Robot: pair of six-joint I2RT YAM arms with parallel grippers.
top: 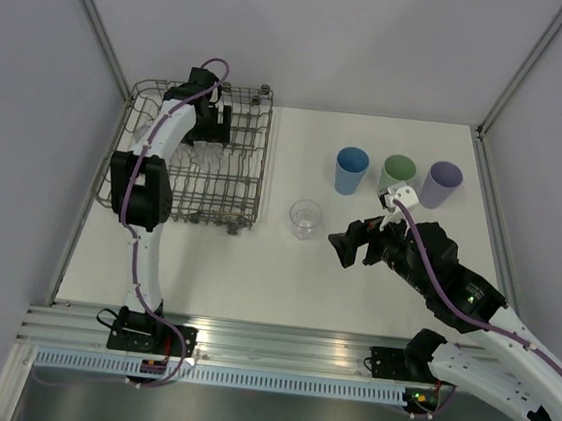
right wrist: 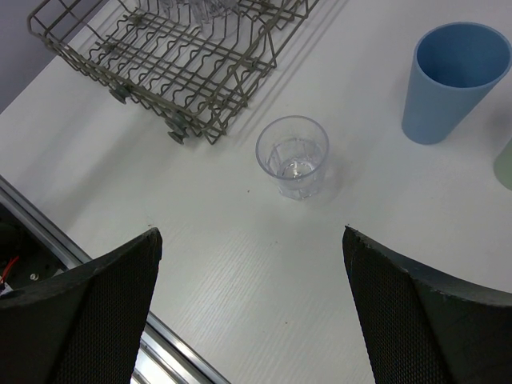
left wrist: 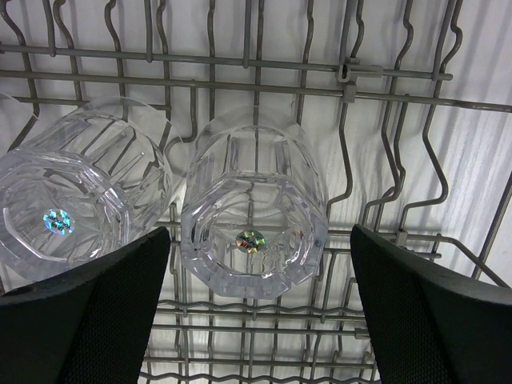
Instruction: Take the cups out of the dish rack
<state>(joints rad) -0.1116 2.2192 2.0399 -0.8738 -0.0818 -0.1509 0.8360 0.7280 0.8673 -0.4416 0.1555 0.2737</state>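
Left gripper [left wrist: 260, 232] hangs over the grey wire dish rack [top: 234, 194] on the left half of the white table [top: 254, 278], its black fingers [left wrist: 104, 312] spread wide to either side of a clear faceted tumbler [left wrist: 254, 216] without touching it. That tumbler sits upended among the tines, its base and shiny sticker turned toward the wrist camera, with a second upended tumbler [left wrist: 76, 192] just beside it. Right gripper [right wrist: 250, 232], likewise spread and holding nothing, hovers above the table well to the right of the rack. Well apart from the rack, three opaque cups stand upright and empty in a row at the far right: blue cup [top: 352, 170], green cup [top: 399, 171], lilac cup [top: 442, 184]. One smaller clear cup [top: 305, 218] stands upright and empty between the rack and the blue cup.
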